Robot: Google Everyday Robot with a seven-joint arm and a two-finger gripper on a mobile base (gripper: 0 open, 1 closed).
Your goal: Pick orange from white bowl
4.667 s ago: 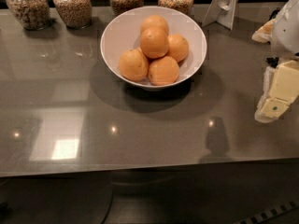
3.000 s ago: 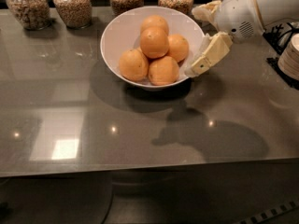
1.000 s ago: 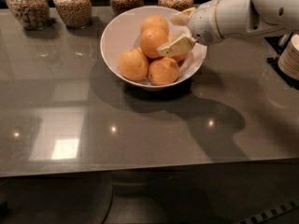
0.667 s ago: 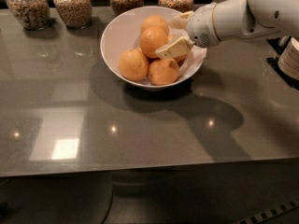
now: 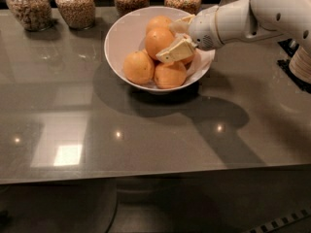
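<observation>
- Two gripper (image 5: 179,38) fingers spread, gripping nothing, straddling the orange (image 5: 189,58) inside the bowl (image 5: 121,33).
- Risk: neighbours (image 5: 159,41) crowd its left; closing could pinch or roll them, so the grasp slips.

The gripper (image 5: 169,41), smooth cream plastic, sits inside the glossy white ceramic bowl (image 5: 121,38). The oranges (image 5: 138,67) beside it have matt skin. The table (image 5: 146,135) below it is polished, reflective grey.
</observation>
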